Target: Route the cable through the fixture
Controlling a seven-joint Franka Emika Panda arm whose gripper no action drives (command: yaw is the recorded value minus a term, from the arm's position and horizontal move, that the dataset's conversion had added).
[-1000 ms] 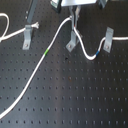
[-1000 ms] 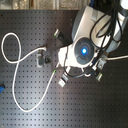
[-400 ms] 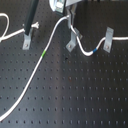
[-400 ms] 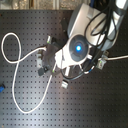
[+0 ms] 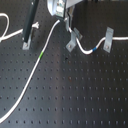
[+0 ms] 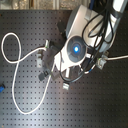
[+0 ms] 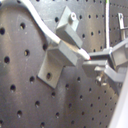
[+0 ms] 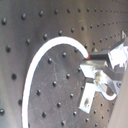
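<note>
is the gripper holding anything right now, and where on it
Yes: the gripper is shut on the cable, pinching it just past the middle fixture, between the green band and blue band.

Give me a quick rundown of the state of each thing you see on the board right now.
cable: slack on the board, held near the middle fixture, running on to the next clip
pincer: shut on the cable
middle fixture: upright, cable at it
end fixture: upright, cable reaches it
post fixture: upright, cable passes beside it
</note>
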